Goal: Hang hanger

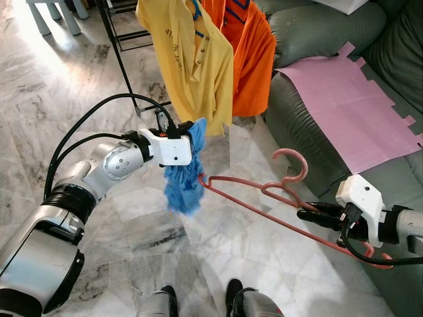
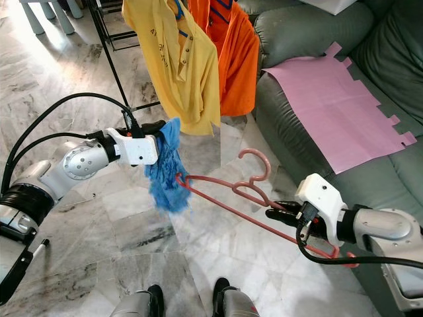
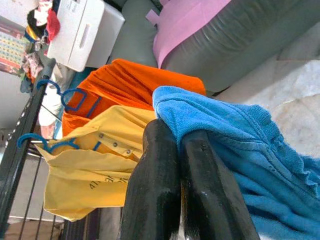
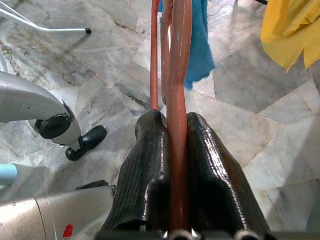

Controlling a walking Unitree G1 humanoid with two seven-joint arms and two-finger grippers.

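Right hand (image 1: pixel 305 212) is clamped on the red hanger (image 1: pixel 264 198), pinching its wire just below the hook; right wrist view shows the wire squeezed between both fingers (image 4: pixel 150 170). Hanger is held in the air over the marble floor (image 1: pixel 218 264), in front of the grey sofa (image 1: pixel 310 132), hook up.

Left hand (image 1: pixel 181 123) is closed on a blue cloth (image 1: pixel 185 178), fingers (image 3: pixel 155 185) pinched on its top edge. Cloth hangs down right at the hanger's far tip; cannot tell if it is threaded on.

Black rack (image 1: pixel 122 59) stands beyond, already carrying a yellow shirt (image 1: pixel 192 59) and an orange shirt (image 1: pixel 248 59) on blue hangers. Pink sheet (image 1: pixel 350 112) lies on the sofa seat.

Status, my read: early-to-mid. Hanger is gripped, cloth not yet seated on it, nothing on the rack rail from this pair. Left: dress hanger, lift, hook over rail.
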